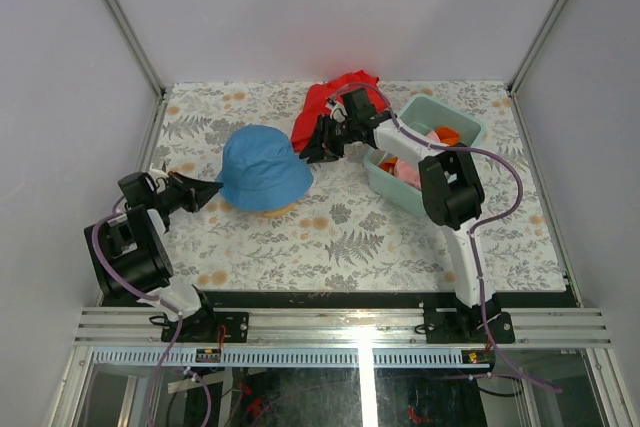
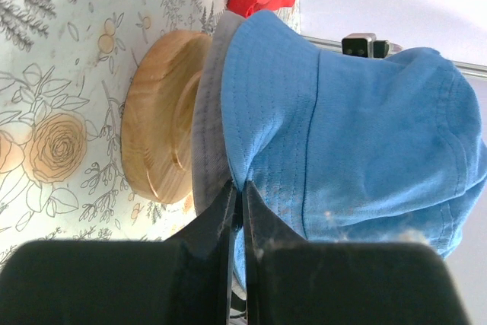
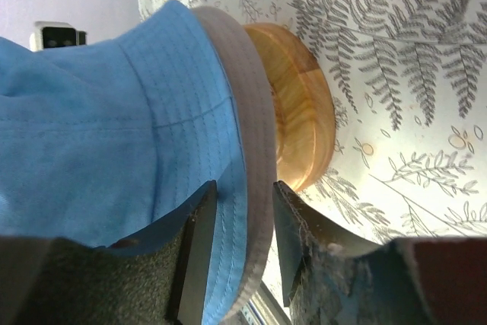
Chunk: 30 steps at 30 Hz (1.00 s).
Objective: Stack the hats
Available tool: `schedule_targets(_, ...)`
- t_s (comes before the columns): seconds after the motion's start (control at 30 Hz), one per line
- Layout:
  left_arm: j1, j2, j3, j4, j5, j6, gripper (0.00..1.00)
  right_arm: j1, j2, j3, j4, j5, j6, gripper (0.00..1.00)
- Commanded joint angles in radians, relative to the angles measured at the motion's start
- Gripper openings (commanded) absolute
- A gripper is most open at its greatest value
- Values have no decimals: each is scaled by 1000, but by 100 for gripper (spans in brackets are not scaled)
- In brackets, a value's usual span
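The blue hat (image 1: 262,167) sits over the grey hat on the wooden stand, left of centre. In the left wrist view the blue hat (image 2: 358,127) covers the grey hat (image 2: 205,142), of which only the brim shows. My left gripper (image 1: 213,190) is shut on the blue brim at its left edge (image 2: 237,190). My right gripper (image 1: 311,152) is open at the hat's right edge. Its fingers straddle the blue hat's (image 3: 114,127) and grey hat's (image 3: 257,119) brims without closing (image 3: 243,197). The pink hat (image 1: 409,173) and orange hat (image 1: 446,134) lie in the teal bin (image 1: 462,117).
The wooden stand (image 2: 160,119) shows under the brims, also in the right wrist view (image 3: 304,112). A flat red cloth (image 1: 335,105) lies behind the right gripper. The teal bin stands at the right of the floral table.
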Motion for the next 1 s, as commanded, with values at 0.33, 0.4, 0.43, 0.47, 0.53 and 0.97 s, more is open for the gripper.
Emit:
schedule_targets(0.33,15,-83,80,-134,-58,53,29,-4,-189,-76,-88,107,-125,43)
schedule_targets(0.4,16,-91,83,-146,-88,48,38,-5,-198,-53,-135,142,-162,43)
schedule_targets(0.43,18,-93,86,-154,-101,46,39,-4,-204,-40,-155,155,-175,43)
schedule_targets(0.47,18,-95,88,-162,-110,46,40,-4,-211,-31,-173,170,-190,43)
schedule_targets(0.53,25,-100,97,-176,-128,45,40,-5,-233,-14,-212,212,-218,43)
schedule_targets(0.97,102,-286,249,-506,-430,116,46,-160,-528,-36,-503,652,-402,55)
